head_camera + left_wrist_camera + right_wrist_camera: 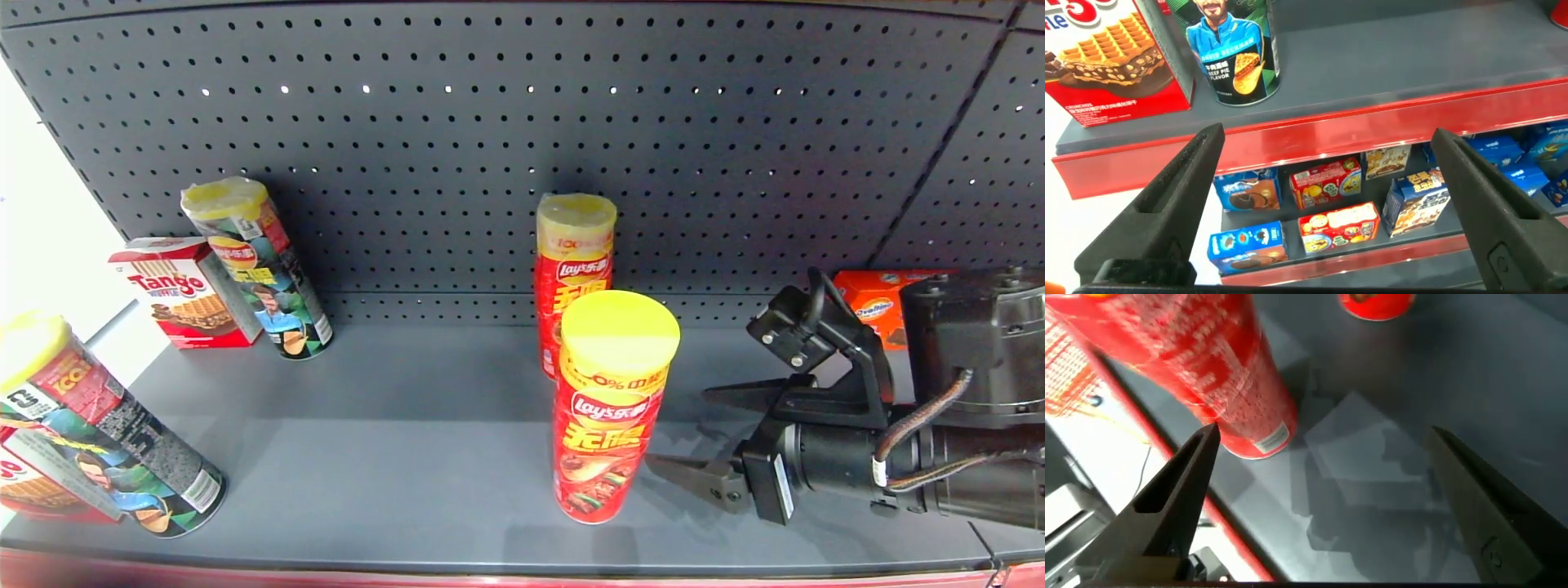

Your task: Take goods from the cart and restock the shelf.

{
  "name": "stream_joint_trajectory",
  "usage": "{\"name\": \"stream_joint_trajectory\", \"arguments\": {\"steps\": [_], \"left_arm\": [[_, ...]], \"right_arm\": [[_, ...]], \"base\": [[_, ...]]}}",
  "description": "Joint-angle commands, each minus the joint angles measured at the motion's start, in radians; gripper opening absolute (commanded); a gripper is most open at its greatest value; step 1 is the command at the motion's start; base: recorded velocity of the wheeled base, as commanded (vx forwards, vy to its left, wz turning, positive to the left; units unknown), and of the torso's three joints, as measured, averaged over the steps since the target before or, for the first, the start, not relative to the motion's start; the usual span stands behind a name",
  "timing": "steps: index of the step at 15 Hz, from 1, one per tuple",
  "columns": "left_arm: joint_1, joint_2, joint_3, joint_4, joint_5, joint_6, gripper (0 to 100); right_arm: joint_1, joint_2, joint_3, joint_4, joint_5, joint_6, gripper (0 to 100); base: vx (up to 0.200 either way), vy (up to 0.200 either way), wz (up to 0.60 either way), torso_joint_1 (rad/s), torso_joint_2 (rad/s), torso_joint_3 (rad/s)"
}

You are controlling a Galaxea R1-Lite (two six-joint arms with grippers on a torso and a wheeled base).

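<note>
Head view, front can: the tall red cardboard chip can with a yellow plastic lid [614, 408] stands upright near the front edge of the dark grey metal shelf [408, 441], roughly mid-width.
Rear can: a second red chip can with a yellow lid [573, 269] stands upright right behind the first, close to the grey pegboard back wall [490, 122]. Can't tell if the two cans touch.
Right side: the right gripper [678, 429] lies low over the shelf just right of the front can, jaws spread wide, holding nothing. Its nearer fingertip sits right by the can's lower side, and it's hard to say whether it touches. From the right wrist view the can [1229, 384] is off to one side of the spread fingers, not between them.
Left side: the left gripper [1327, 204] is spread too, nothing in it, out in front of the shelf's red front lip [1372, 122].
Back left: a dark green chip can with a yellow lid [257, 269] stands just beside a red and white wafer box [184, 290].
Front left corner: another dark green chip can [106, 433] stands next to a red wafer box at the shelf's edge [33, 490].
Back right: an orange carton [878, 298], partly hidden behind the right arm.
Lower shelf: small blue and red snack boxes [1327, 181] sit in rows under the lip.
</note>
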Motion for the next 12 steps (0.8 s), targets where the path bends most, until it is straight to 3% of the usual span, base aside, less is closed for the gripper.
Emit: {"name": "stream_joint_trajectory", "arguments": {"steps": [1,12], "left_arm": [[0.0,0.003,0.0,0.001,0.0,0.0,100],[0.0,0.003,0.0,0.001,0.0,0.0,100]], "right_arm": [[-0.011,0.014,-0.005,0.0,0.0,-0.001,100],[-0.027,0.032,-0.014,0.0,0.002,-0.028,100]], "base": [[0.0,0.0,0.0,0.0,0.0,0.0],[0.0,0.0,0.0,0.0,0.0,0.0]]}}
